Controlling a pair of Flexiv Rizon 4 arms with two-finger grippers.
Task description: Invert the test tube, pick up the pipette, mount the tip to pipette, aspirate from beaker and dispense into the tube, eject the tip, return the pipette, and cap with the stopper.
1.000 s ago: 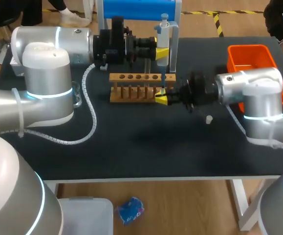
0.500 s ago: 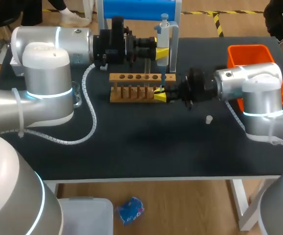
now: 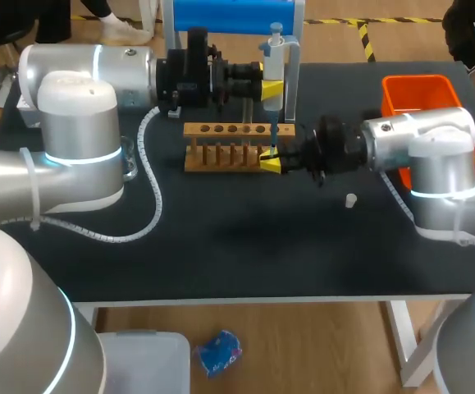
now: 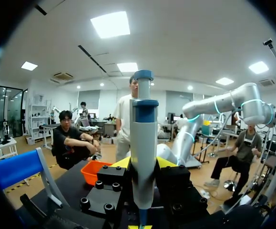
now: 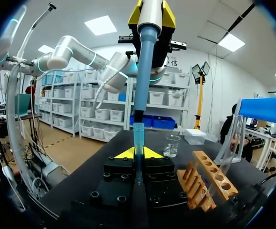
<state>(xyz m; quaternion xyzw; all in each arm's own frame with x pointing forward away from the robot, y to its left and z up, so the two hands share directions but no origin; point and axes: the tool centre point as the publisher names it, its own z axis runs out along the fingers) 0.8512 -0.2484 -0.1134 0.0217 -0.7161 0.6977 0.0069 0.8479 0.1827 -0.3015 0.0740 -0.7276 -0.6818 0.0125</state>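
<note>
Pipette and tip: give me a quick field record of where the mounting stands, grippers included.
pipette: upright, nozzle down, held by the left gripper over the right end of the rack
tip: blue, upright in the right gripper, directly under the nozzle
mount: nozzle at the tip's mouth; cannot tell if seated
left gripper: shut on pipette
right gripper: shut on tip
beaker: on the table, ahead of the right gripper
stopper: loose on the table by the right arm

One each: pipette (image 3: 276, 53), tip (image 5: 138, 143), rack (image 3: 196, 130), beaker (image 5: 171, 145)
</note>
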